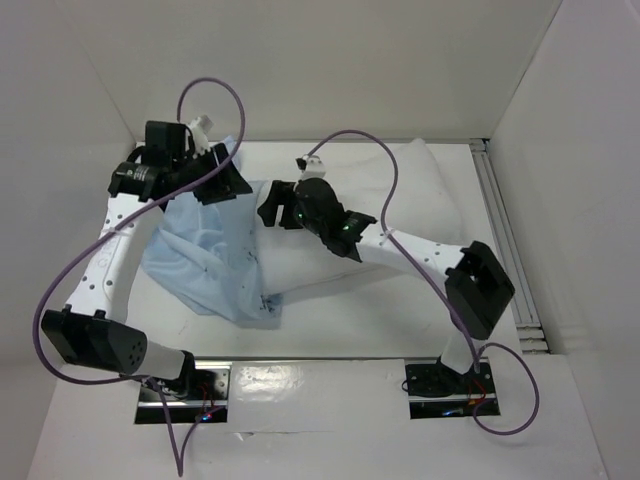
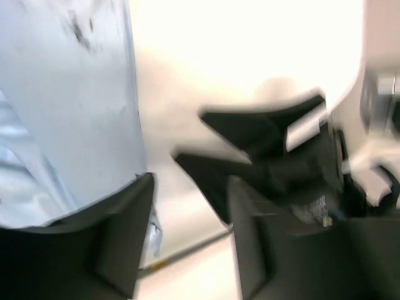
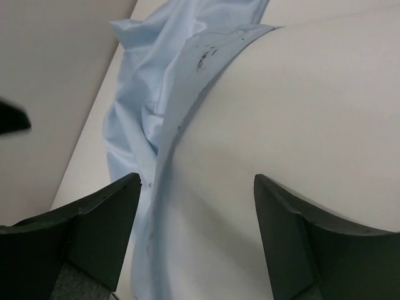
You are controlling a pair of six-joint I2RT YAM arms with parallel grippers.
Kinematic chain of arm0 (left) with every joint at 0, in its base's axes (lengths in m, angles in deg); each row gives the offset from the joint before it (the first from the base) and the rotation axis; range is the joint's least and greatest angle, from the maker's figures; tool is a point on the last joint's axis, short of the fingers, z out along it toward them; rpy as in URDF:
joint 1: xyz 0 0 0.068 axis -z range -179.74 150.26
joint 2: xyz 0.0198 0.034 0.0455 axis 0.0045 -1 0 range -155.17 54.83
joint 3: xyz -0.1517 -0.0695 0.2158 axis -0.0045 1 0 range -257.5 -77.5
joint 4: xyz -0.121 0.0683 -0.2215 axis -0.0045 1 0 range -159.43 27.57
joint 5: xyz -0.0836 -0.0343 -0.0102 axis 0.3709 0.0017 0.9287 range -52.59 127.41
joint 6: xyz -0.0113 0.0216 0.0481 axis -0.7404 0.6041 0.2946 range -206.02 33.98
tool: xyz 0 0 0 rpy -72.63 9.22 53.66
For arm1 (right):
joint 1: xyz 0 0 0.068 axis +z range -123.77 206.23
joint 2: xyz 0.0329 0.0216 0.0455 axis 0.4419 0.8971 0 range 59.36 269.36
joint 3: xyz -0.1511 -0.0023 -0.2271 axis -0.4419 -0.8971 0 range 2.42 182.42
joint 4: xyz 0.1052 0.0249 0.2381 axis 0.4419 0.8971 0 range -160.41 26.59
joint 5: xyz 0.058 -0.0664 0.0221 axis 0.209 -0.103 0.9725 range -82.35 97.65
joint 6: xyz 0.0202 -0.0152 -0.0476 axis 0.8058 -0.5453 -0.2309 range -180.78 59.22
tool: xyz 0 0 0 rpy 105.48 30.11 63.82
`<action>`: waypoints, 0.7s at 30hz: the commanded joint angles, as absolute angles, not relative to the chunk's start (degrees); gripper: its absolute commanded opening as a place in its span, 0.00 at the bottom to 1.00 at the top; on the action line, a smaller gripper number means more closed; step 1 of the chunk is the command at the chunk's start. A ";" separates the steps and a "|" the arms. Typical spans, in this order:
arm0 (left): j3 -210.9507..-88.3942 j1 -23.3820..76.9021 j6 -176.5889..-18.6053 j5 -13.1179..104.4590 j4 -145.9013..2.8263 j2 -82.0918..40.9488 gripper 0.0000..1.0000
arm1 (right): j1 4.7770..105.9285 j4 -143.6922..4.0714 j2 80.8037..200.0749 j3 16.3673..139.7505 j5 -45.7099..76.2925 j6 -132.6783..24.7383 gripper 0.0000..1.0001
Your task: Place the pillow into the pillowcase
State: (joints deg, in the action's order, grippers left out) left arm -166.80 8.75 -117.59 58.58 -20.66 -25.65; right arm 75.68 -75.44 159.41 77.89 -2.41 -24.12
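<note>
The white pillow (image 1: 430, 195) lies across the middle and right of the table. The light-blue pillowcase (image 1: 200, 260) lies to its left, and its hem crosses the pillow's left end. My right gripper (image 1: 268, 205) hovers over that end. In the right wrist view it (image 3: 197, 187) is open, with the pillow (image 3: 300, 106) and the pillowcase hem (image 3: 181, 106) below the jaws. My left gripper (image 1: 222, 180) is above the far edge of the pillowcase, clear of the cloth. In the blurred left wrist view it (image 2: 190, 187) looks open, with the pillowcase (image 2: 69, 100) well below the fingers.
White enclosure walls stand close on the left (image 3: 50, 75), back and right. A metal rail (image 1: 505, 240) runs along the table's right side. Purple cables (image 1: 390, 190) loop over both arms. The right arm shows as a dark blur (image 2: 281, 162) in the left wrist view.
</note>
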 commanded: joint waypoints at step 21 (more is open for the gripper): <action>-176.64 11.33 -114.58 45.85 -21.53 -47.81 0.61 | 49.70 -40.16 144.61 76.35 -17.41 -33.63 1.00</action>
